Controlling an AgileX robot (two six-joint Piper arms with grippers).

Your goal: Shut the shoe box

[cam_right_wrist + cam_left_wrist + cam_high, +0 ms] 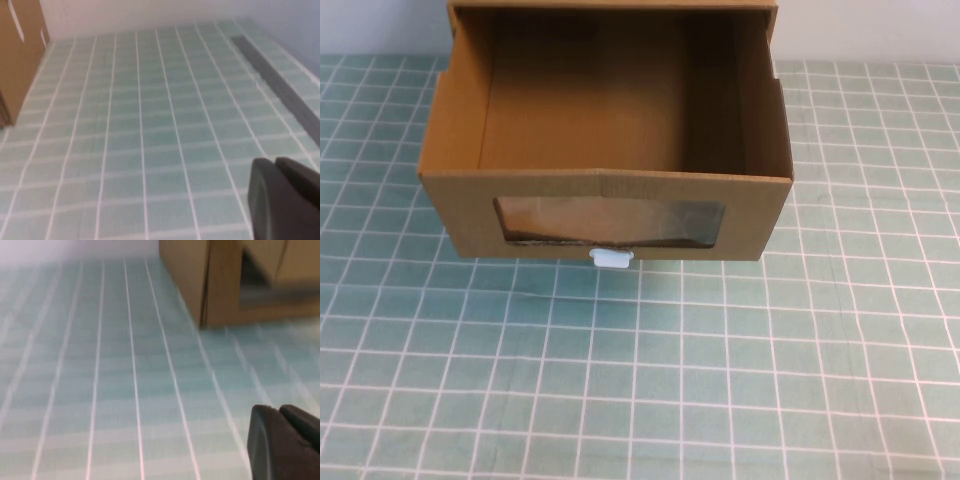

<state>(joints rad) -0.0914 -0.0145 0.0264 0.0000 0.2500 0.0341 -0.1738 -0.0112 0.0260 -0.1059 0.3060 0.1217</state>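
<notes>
Cardboard shoe box (605, 195) looks light, stiff; push its front panel, well ahead of left gripper (285, 440) and right gripper (285, 197), both jaws' state untellable

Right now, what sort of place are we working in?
Probably a lab or test bench, not a home: a green grid cutting mat covers the table, a plain wall stands behind it, and only the open shoe box is out. The left gripper and right gripper hover above the mat.

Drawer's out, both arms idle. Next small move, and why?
Probably bring the left gripper up to the shoe box front panel: the drawer stands pulled out and empty, nothing touches it, and the right gripper sits off to its side.
</notes>
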